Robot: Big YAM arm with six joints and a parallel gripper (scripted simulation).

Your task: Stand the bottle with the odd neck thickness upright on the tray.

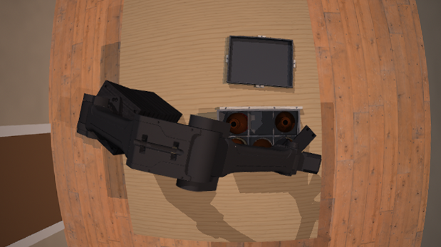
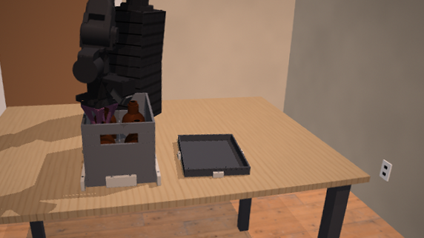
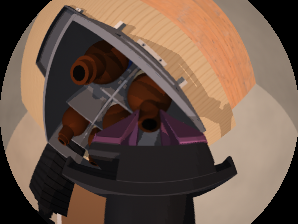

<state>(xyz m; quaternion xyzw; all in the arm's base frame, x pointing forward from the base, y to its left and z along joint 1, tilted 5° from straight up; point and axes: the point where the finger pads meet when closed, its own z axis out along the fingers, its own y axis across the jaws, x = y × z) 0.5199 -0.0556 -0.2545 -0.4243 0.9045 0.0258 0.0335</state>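
The grey crate (image 2: 118, 164) (image 3: 60, 75) stands on the table with five brown bottles in it. My gripper (image 2: 104, 116) (image 3: 149, 120) points down into the crate, its purple fingers shut on the neck of the corner bottle (image 3: 145, 92) just below the opening. That bottle stands in its compartment. Beside it, across a divider, stands another corner bottle (image 1: 285, 122) (image 2: 132, 115) (image 3: 102, 62). A bottle (image 1: 236, 123) (image 3: 75, 120) stands at the opposite end of that row. Two more are partly hidden by my arm and fingers. The dark tray (image 1: 261, 61) (image 2: 213, 153) holds nothing.
One crate compartment (image 1: 260, 122), between the two bottles of the row nearer the tray, is empty. The crate's walls and dividers rise close around the bottles. My forearm (image 1: 259, 160) passes over the row farther from the tray. The tray has low walls.
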